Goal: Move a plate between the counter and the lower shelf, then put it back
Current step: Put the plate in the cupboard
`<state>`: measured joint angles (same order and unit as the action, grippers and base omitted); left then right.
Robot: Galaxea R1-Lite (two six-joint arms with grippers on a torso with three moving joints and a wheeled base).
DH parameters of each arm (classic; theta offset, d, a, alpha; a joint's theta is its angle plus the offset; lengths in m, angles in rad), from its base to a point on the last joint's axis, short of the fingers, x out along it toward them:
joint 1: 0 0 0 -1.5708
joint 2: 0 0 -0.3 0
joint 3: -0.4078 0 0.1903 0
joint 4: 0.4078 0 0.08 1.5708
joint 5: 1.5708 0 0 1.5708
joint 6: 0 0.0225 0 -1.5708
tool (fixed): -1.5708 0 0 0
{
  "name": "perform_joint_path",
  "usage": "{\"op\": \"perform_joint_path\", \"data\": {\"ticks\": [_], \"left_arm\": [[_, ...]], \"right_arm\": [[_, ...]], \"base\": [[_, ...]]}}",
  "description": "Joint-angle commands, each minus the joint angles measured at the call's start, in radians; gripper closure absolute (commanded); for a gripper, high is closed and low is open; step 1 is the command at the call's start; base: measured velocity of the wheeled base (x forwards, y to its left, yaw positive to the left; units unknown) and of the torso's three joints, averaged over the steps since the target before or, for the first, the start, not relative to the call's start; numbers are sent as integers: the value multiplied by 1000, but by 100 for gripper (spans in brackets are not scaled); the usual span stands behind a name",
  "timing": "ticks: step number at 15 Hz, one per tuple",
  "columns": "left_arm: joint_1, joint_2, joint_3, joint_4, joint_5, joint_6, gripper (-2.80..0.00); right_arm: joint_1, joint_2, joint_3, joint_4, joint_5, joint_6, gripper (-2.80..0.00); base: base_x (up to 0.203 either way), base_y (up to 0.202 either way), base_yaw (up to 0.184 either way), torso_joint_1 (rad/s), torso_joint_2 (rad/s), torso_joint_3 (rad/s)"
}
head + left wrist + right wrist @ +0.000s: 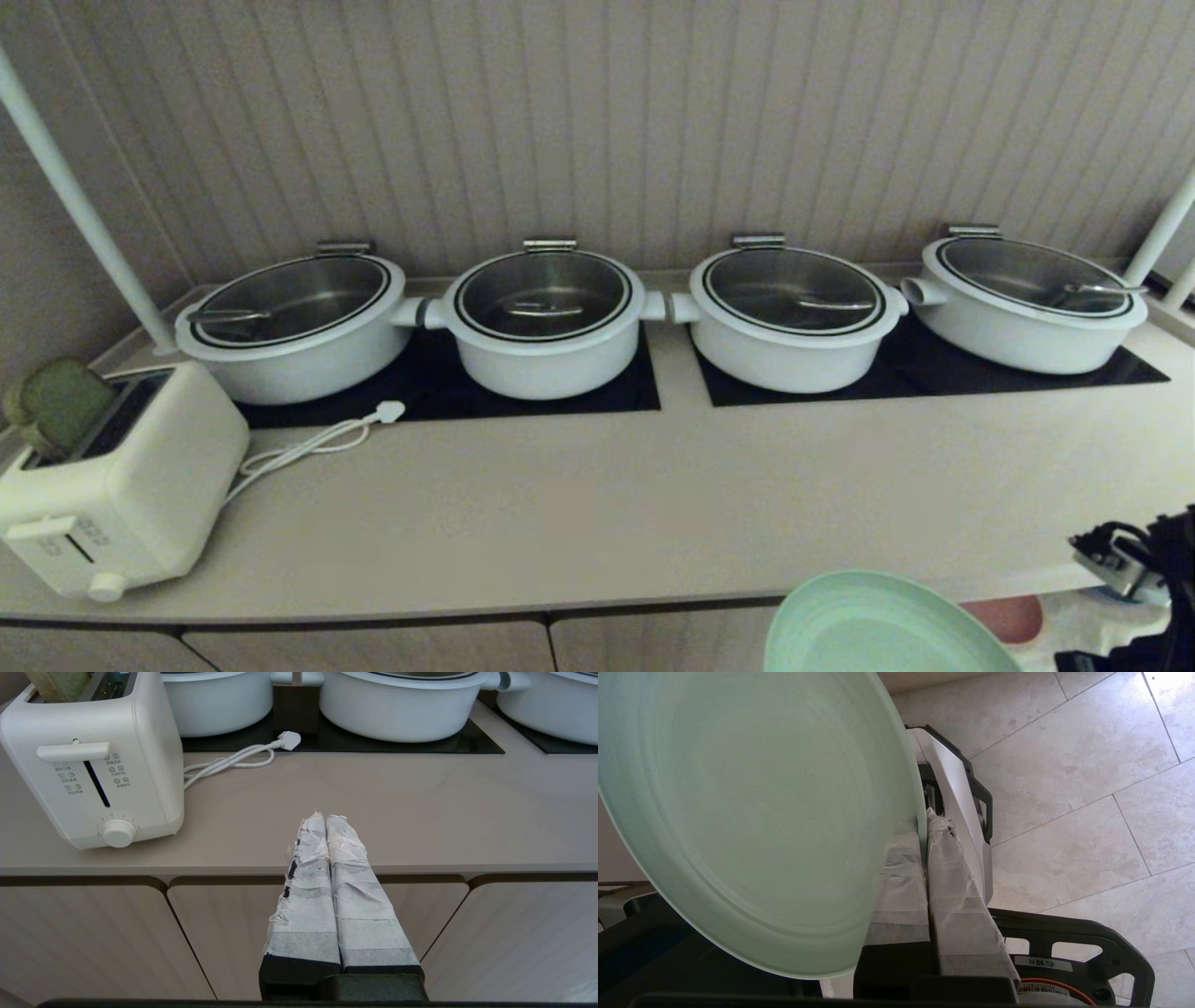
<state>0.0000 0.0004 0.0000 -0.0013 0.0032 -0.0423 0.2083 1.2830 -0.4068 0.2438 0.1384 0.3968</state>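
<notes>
The pale mint-green plate (878,625) hangs below the front edge of the counter (597,504) at the lower right of the head view, tilted with its face up. My right gripper (924,826) is shut on the plate (747,812), pinching its rim between the taped fingers. The right arm (1144,560) shows at the far right edge. A strip of the lower shelf's off-white cloth (1074,611) shows under the counter, right of the plate. My left gripper (325,819) is shut on nothing, held level in front of the counter (420,812) edge.
Several white pots (546,322) stand on black hob panels along the back. A white toaster (112,485) and its loose cable (317,443) sit at the counter's left end. A pink plate (1013,616) lies on the shelf. Closed cupboard doors (93,938) run below.
</notes>
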Motion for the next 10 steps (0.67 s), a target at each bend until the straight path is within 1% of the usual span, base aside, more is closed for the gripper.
{"op": "perform_joint_path", "data": {"ticks": [1, 10], "left_arm": [[0, 0, 0, 0, 0, -1, 0], [0, 0, 0, 0, 0, -1, 0]], "right_arm": [[0, 2, 0, 2, 1, 2, 0], [0, 2, 5, 2, 1, 1, 0]], "base": [[0, 0, 0, 0, 0, 0], [0, 0, 0, 0, 0, 0]]}}
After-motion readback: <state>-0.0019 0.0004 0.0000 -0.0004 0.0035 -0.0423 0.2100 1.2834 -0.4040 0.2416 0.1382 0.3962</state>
